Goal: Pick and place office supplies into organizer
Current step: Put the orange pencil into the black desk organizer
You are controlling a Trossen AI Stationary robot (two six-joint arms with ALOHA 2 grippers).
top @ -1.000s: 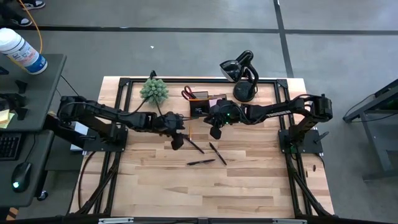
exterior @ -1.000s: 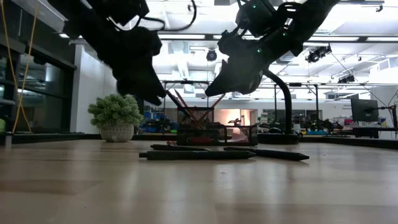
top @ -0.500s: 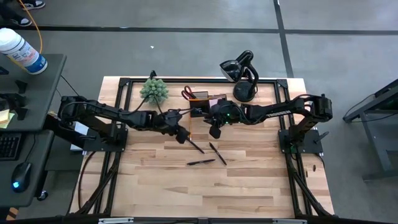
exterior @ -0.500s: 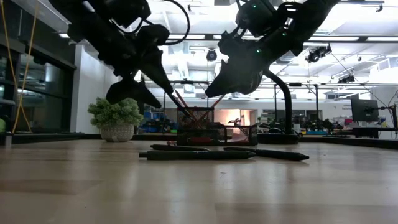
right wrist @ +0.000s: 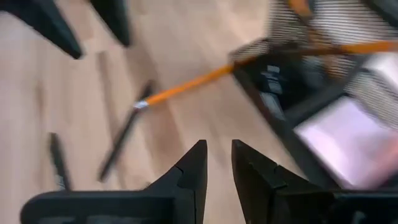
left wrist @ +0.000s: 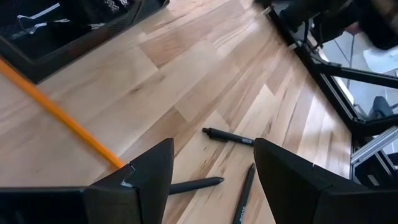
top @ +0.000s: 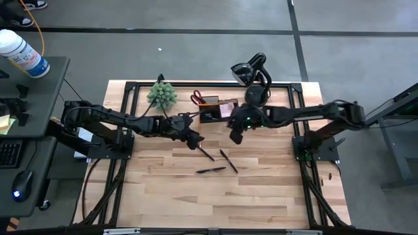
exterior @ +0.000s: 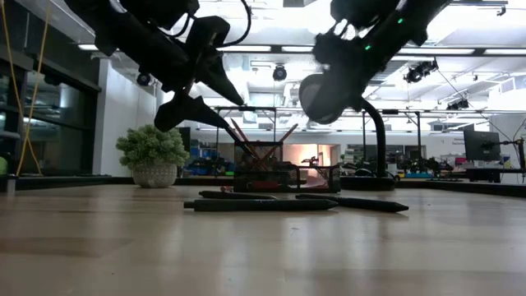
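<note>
I see my left pincer [top: 194, 140] spread wide and empty, hovering above the tabletop [top: 261, 189] near an orange pencil [left wrist: 59, 115]. My right pincer [top: 235, 136] hangs just in front of the organizer [top: 219, 109], fingers nearly together, pinching nothing. 3 black pens [top: 211, 170] lie loose on the wood; the pink pad [top: 228, 108] and red scissors [top: 197, 98] sit in the organizer

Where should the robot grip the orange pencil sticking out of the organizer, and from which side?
Grip the orange pencil mid-shaft, coming straight down from above with the fingers across its width. It is thin and sticks up at an angle out of the organizer, so only its long sides offer a hold.
</note>
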